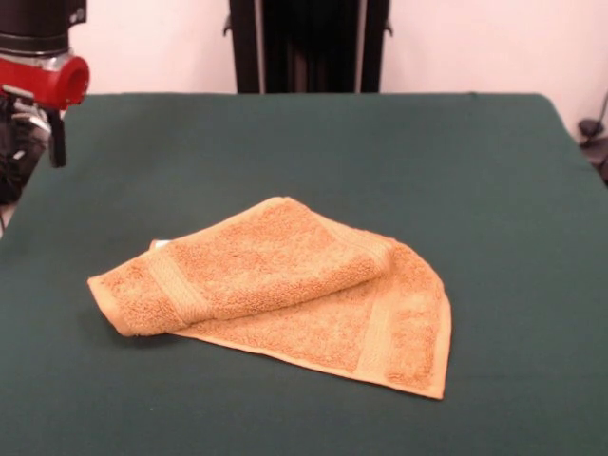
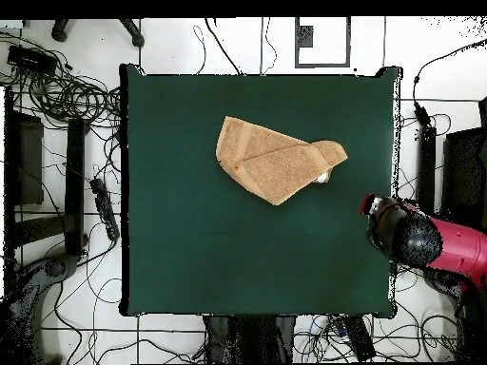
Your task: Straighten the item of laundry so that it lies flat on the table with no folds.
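1. Plainly, the orange-tan terry washcloth [image 1: 285, 290] lay near the middle of the green table [image 1: 494, 190], folded: one flap was doubled over the lower layer, its rolled end pointing to the picture's left in the front view.
2. It looked soft, light and limp, likely to drape and bunch rather than slide stiffly; the felt-like top would probably drag on it.
3. The best hold seemed the upper flap's free corner [image 1: 109, 294], pinched at the hem and peeled back across.
4. The robot's hand [image 1: 52, 133] hung at the table's edge, well apart from the cloth; whether it was released or clenched could not be told.
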Controlling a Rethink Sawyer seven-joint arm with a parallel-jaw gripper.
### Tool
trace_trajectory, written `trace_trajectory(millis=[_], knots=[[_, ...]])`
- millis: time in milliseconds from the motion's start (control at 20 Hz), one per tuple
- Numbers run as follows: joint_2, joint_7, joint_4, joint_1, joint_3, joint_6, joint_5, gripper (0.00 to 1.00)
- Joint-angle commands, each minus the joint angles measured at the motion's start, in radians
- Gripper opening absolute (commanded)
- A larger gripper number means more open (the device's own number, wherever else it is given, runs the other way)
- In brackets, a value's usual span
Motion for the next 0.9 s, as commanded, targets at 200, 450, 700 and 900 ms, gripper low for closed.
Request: trace_trajectory(millis=[200,450,700,900], knots=[[0.093,0.119,0.106,0.047,0.002,-0.088,0.031,1.0],[0.155,0.076,0.059,0.011,0.023,-0.113,0.024,1.0],[0.249,0.02,0.0,-0.037,0.07,-0.136,0.011,1.0],[0.255,0.024,-0.018,-0.018,0.066,-0.127,0.013,1.0]])
